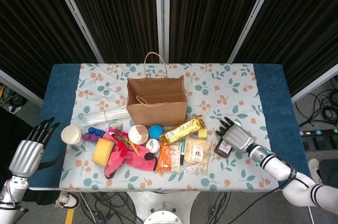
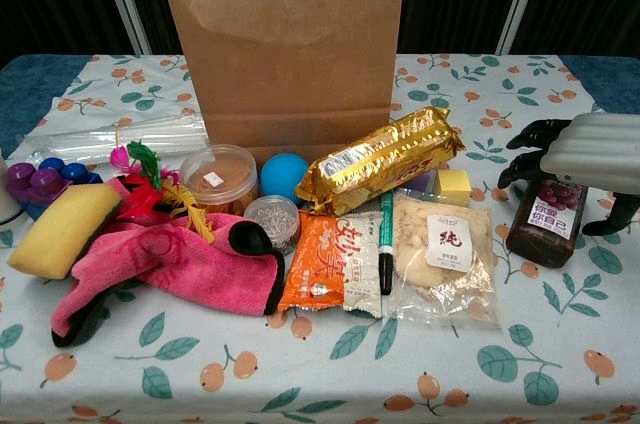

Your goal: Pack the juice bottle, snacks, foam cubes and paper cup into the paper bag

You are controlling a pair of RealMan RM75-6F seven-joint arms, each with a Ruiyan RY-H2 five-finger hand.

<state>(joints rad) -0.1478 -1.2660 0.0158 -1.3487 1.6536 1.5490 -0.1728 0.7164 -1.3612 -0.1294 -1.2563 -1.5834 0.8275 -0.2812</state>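
The dark juice bottle (image 1: 222,148) (image 2: 544,219) lies at the table's right. My right hand (image 1: 235,138) (image 2: 588,149) hovers over its top with fingers spread and lowered around the cap, not gripping. The brown paper bag (image 1: 156,100) (image 2: 285,44) stands open at the middle back. In front of it lie a gold snack pack (image 1: 182,129) (image 2: 380,159), an orange snack packet (image 1: 164,158) (image 2: 328,262), a clear snack bag (image 1: 197,154) (image 2: 440,254) and a yellow foam cube (image 1: 202,133) (image 2: 455,186). The paper cup (image 1: 72,135) stands at the left. My left hand (image 1: 29,150) hangs open off the table's left edge.
A pink glove (image 1: 124,155) (image 2: 165,269), yellow sponge (image 1: 102,151) (image 2: 62,229), blue ball (image 1: 155,131) (image 2: 284,174), round tub (image 1: 138,134) (image 2: 218,176), green pen (image 1: 182,152) (image 2: 386,242), purple caps (image 1: 92,134) and clear straws (image 1: 105,114) crowd the left and middle front.
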